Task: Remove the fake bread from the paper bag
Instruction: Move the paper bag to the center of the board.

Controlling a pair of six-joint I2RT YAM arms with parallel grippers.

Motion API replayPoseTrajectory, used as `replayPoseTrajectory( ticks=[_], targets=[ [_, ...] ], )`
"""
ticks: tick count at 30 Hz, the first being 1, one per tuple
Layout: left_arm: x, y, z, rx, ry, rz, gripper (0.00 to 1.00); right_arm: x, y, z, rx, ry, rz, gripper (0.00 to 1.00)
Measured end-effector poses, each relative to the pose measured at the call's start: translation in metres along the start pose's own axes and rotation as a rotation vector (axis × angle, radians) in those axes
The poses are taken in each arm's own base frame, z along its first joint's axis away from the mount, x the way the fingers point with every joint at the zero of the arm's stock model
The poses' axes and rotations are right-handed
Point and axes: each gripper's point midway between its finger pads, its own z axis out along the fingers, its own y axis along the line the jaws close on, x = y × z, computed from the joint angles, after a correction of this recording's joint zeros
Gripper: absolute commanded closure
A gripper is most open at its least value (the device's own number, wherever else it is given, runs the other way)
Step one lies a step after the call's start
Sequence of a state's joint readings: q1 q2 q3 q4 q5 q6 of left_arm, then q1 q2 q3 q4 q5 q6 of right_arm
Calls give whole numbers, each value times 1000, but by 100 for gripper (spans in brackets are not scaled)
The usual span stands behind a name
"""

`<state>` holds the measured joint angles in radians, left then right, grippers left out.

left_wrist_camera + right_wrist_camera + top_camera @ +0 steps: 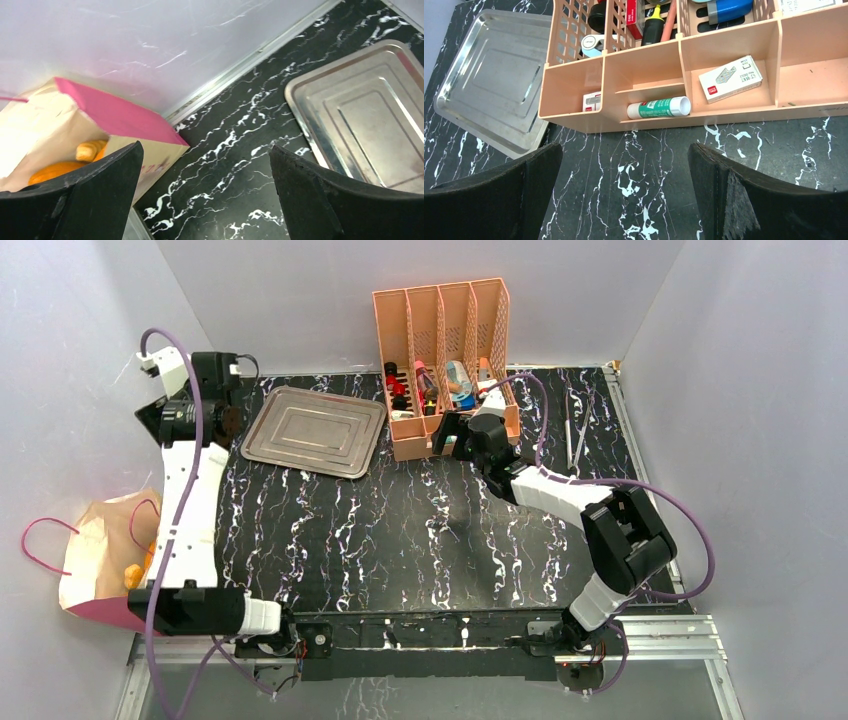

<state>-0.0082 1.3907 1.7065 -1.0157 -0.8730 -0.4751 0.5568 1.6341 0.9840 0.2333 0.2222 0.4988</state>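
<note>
At the far left, against the wall and beside the table's (400,530) edge, sits the bag (95,550), mouth open, pink cords loose, partly hidden by the left arm. Orange bread (133,575) lies inside it; the left wrist view shows it there too. The left claw (204,147) hangs over the table's far left corner with its fingers wide apart and nothing between them, the bag on one side of it and the tray (315,430) on the other. The tray lies flat at the back. To its right stands the organizer (450,360). The right claw (625,147) hovers just in front of it, fingers spread, holding nothing; a glue stick (659,107) and a small box (730,78) lie in the front compartments
</note>
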Motion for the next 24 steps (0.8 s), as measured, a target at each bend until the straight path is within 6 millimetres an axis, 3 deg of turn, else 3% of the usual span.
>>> replayPoseTrajectory(
  ticks=[7,24],
  targets=[
    [15,46,-1,-105,-19,-31,2,2,3,0,-20,12,-1,2],
    [34,68,42,-229,47,-29,2,12,11,6,-48,57,-8,2]
  ],
)
